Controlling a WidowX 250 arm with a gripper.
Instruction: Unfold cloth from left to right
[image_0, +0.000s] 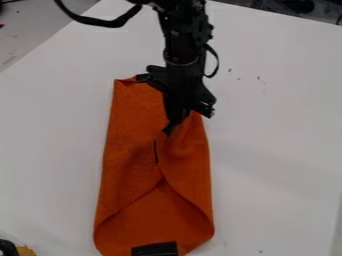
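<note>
camera view: the orange cloth (130, 150) lies lengthwise on the white tabletop (274, 150), from beneath the arm (182, 40) down to the view's lower edge, left of centre. its two long sides are folded inward and come together near the middle; below that, their edges curve apart over an exposed layer. a thin dark line runs just left of where they meet. the end effector (168, 130) points down over the cloth's upper half, its tip at the inner folds. i cannot tell how far open it is or whether it grips any fabric. a black piece (155, 249) sits at the cloth's bottom end.
</note>
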